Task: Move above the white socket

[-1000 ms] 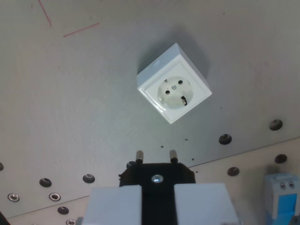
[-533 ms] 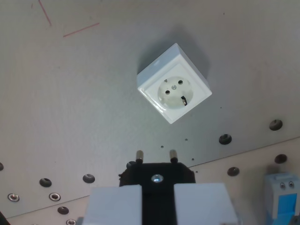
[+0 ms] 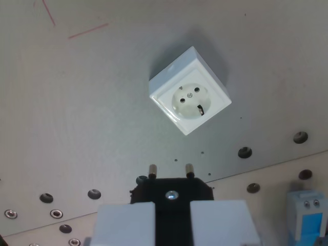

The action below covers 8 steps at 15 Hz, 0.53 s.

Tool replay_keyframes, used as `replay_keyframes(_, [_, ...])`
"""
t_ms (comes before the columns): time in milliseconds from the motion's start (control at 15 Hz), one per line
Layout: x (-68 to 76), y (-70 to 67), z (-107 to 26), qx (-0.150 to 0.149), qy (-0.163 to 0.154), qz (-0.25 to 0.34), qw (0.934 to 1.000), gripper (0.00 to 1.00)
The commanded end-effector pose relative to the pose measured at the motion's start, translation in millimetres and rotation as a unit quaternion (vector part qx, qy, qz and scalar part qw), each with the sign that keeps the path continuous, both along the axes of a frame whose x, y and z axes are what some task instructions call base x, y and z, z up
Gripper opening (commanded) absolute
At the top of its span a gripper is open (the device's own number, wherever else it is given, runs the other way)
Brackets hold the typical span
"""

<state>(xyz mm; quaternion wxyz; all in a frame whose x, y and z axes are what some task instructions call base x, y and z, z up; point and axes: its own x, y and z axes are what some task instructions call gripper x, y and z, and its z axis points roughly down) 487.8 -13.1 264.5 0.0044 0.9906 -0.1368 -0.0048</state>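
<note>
Sitting on a grey perforated plate [image 3: 77, 118], the white socket [image 3: 190, 97] lies turned diagonally. Red lines [image 3: 87, 31] mark the far surface. The gripper [image 3: 172, 218] pinches a black plug [image 3: 172, 192].

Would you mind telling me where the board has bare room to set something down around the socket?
The widest bare patch lies to the wrist view's left of the white socket, below the red marks. The strip above the socket is also free. It is crowded low down: bolt holes, the held black plug and a blue module.
</note>
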Motion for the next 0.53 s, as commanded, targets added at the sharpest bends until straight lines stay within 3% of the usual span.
replay_keyframes(67, [-1.8, -1.3, -6.2, 0.001, -0.010, 0.037, 0.9993, 0.00])
replay_keyframes(533, [-5.3, -3.8, -22.2, -0.001, -0.024, 0.087, 0.9960, 0.00])
